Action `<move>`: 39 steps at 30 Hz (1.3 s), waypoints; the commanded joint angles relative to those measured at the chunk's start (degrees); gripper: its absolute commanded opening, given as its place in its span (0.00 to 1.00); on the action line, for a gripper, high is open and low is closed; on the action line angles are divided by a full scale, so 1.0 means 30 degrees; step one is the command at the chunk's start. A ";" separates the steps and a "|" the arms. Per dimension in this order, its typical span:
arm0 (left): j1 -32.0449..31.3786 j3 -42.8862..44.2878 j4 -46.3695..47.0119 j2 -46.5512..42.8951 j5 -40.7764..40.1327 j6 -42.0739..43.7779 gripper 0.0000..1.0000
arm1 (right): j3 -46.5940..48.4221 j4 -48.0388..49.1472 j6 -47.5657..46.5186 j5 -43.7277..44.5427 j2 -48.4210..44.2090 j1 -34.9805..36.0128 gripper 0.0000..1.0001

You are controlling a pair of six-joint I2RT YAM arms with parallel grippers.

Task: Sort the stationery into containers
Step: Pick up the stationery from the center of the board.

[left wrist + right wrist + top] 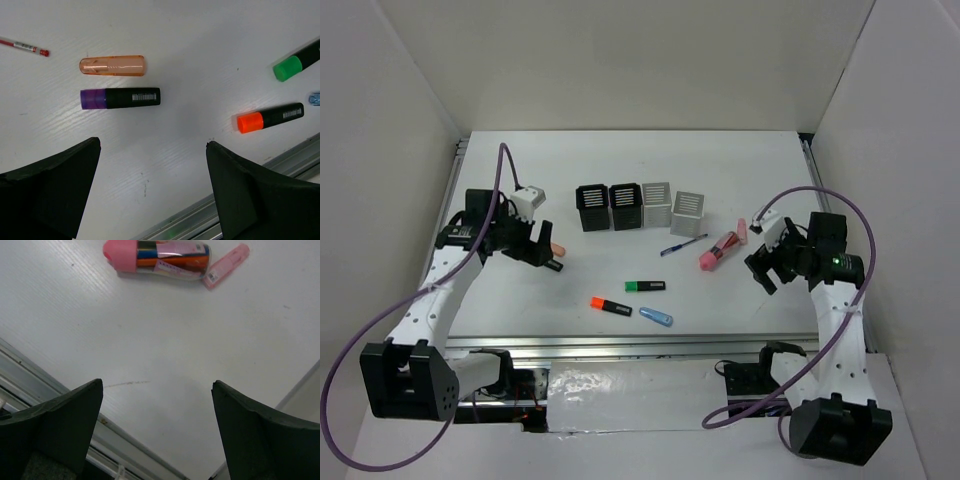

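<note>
**Inspector:** State of the sorting?

**Assessor:** Hardly begun, in my judgement; the four cups (pixel 624 207) stand in a row at the back of the table (pixel 520 180), two black to the left, two grey to the right; nothing rises above their rims, though their insides cannot be read; every piece found lies loose on the table.

**Inspector:** Count of loose pieces?

**Assessor:** Nine. One peach marker (pixel 112 65) and one purple marker (pixel 120 98) lie side by side, with one red pen (pixel 22 46) near them. One green marker (pixel 645 286), one orange marker (pixel 611 306) and one light blue marker (pixel 655 317) lie mid-table. One blue pen (pixel 683 245) lies before the grey cups. On the right, one pink highlighter (pixel 226 266) lies against or just beside one pink-capped tube of pens (pixel 157 255).

**Inspector:** Tools?

**Assessor:** Left gripper (pixel 152 145) spread wide, nothing in it, hanging just beside the purple marker; right gripper (pixel 157 385) likewise wide and empty, over bare table near the tube.
</note>
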 commanded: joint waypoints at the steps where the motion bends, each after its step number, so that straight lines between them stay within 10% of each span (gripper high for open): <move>1: 0.0060 0.0686 0.0093 -0.0558 0.1552 0.0542 0.99 | 0.1176 -0.1242 -0.3922 -0.0964 0.0434 0.0785 0.95; 13: 0.0060 0.1478 0.0269 0.0436 0.3048 0.0075 0.99 | 0.0709 0.2007 -1.1737 0.2638 0.4331 0.8401 0.87; 24: 0.0089 0.1829 0.0503 0.1315 0.2608 0.0279 0.99 | 0.4921 -0.0538 -1.9861 0.2520 1.1214 0.7292 0.79; 39: 0.0119 0.1419 0.0944 0.1959 0.1788 0.0542 0.99 | 0.5310 -0.2004 -2.2298 0.4073 1.4966 0.6938 0.80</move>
